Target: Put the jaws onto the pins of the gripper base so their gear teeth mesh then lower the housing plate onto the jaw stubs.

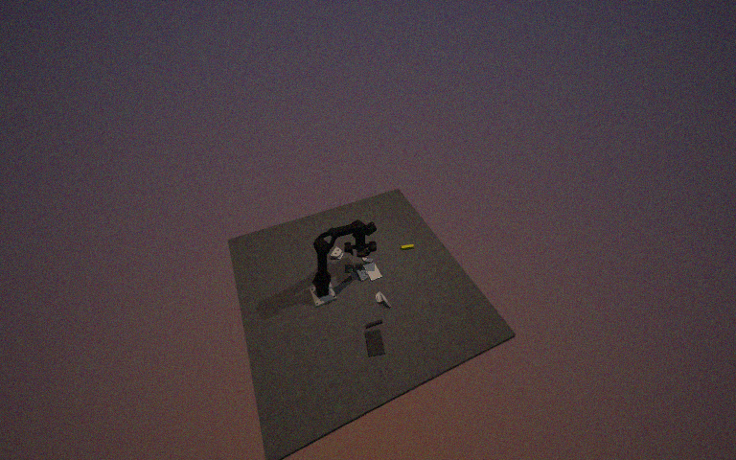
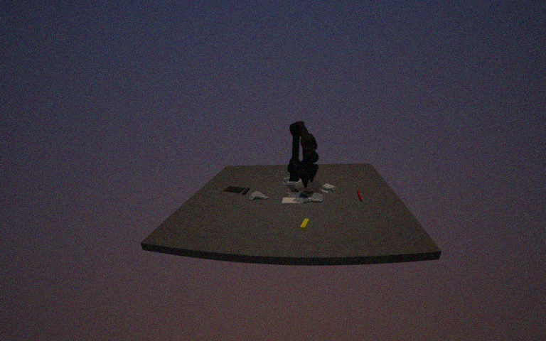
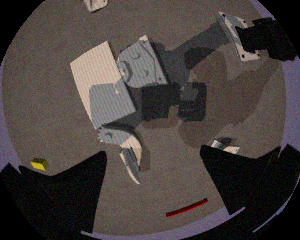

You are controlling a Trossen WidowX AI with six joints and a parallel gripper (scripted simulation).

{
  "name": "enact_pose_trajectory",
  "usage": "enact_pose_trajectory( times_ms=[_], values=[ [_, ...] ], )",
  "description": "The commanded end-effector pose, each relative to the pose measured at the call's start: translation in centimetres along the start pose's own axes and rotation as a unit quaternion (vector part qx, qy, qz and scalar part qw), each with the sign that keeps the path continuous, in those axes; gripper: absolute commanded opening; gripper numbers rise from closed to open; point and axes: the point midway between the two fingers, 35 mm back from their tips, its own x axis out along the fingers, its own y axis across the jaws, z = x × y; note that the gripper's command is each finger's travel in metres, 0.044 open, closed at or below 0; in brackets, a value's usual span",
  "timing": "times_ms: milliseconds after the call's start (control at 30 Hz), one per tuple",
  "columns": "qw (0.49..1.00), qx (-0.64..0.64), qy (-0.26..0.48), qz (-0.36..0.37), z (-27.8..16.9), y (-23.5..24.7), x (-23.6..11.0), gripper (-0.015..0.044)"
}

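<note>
The pale gripper base (image 1: 374, 272) (image 2: 291, 199) (image 3: 82, 75) lies flat, its ribbed part lit and its raised part in shadow. One curved pale jaw (image 2: 316, 197) (image 3: 133, 145) lies close against its near edge in the wrist view; whether it sits on a pin I cannot tell. The other jaw (image 1: 381, 298) (image 2: 258, 195) (image 3: 94, 4) lies apart from the base. The pale housing plate (image 1: 335, 251) (image 2: 328, 186) (image 3: 232, 149) rests on the table, partly hidden by a finger in the wrist view. My gripper (image 3: 155, 154) is open and empty, raised above the table.
A yellow bar (image 1: 406, 245) (image 2: 304, 222) (image 3: 39, 164) and a red bar (image 2: 359, 195) (image 3: 186, 207) lie apart from the parts. A dark flat plate (image 1: 374, 343) (image 2: 235, 190) and a dark bar (image 1: 374, 323) (image 2: 246, 190) lie farther off. The arm's pale foot (image 3: 246, 51) stands beyond the base.
</note>
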Motion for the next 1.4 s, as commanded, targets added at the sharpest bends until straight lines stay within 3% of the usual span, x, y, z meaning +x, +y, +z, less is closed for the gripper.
enact_pose_trajectory(
  times_ms=[0, 400, 967, 1367],
  values=[
    [1.000, 0.000, 0.000, 0.000, 0.00, 0.00, 0.00, 0.0440],
    [1.000, 0.000, 0.000, 0.000, 0.00, 0.00, 0.00, 0.0440],
    [1.000, 0.000, 0.000, 0.000, 0.00, 0.00, 0.00, 0.0000],
    [1.000, 0.000, 0.000, 0.000, 0.00, 0.00, 0.00, 0.0000]
  ],
)
